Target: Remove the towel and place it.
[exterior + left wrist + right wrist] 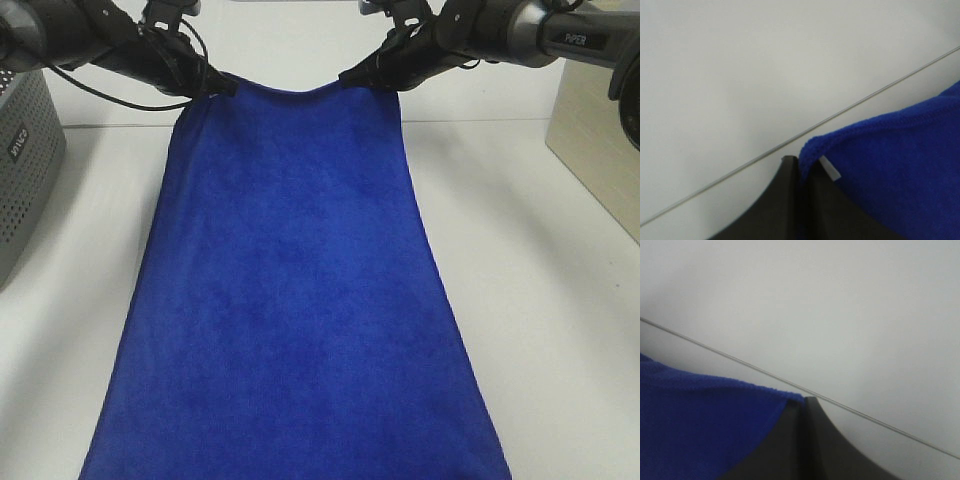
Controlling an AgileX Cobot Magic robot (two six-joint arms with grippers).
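The royal-blue towel (290, 290) hangs spread between my two grippers and widens toward the front of the white table. My left gripper (226, 86) is shut on its far left corner. In the left wrist view the fingers (790, 200) pinch the towel (900, 165) by its hemmed edge. My right gripper (348, 76) is shut on the far right corner. In the right wrist view the fingers (810, 440) clamp the towel (700, 420) at its corner. The towel's lower end runs out of the frame.
A grey perforated basket (22, 170) stands at the left edge of the table. A beige box (600, 150) stands at the right edge. The white table (540, 300) shows on both sides of the towel.
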